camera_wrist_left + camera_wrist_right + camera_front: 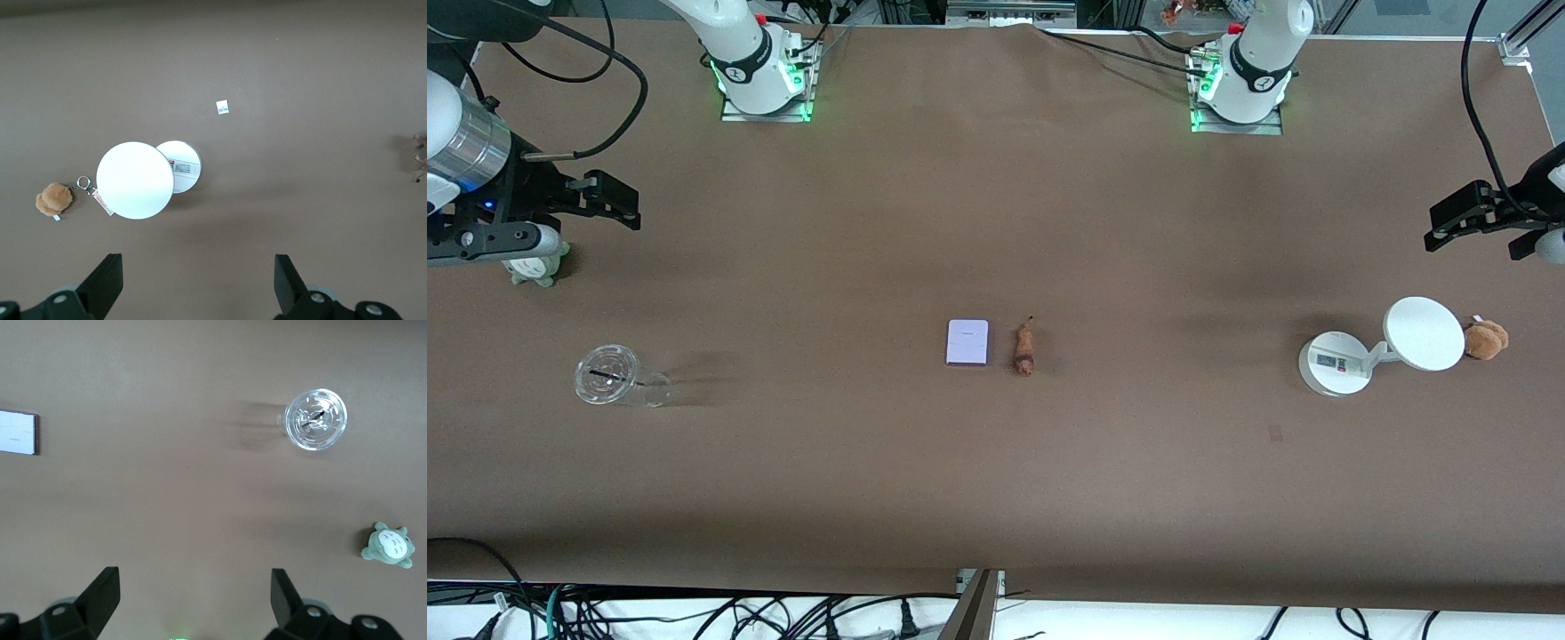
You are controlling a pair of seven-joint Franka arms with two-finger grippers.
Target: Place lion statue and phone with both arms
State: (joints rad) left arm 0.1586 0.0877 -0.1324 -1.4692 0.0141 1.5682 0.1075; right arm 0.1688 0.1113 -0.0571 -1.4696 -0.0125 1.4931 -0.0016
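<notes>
You have one phone [967, 342], one lion statue [1024, 349], two plush toys [1486, 340] [541, 264], one clear cup [608, 376], one white stand [1378, 347].

We see white arms on bases ringed with green light. Black cables trail from them. Each claw is black: the left claw [1463, 218], the right claw [609, 200].

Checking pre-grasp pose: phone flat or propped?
Flat. The phone lies face-up on the table, full rectangle showing, beside the lion statue.

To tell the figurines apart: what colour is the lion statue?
Reddish-brown with a darker brown end; the lion statue shows best in the front view.
</notes>
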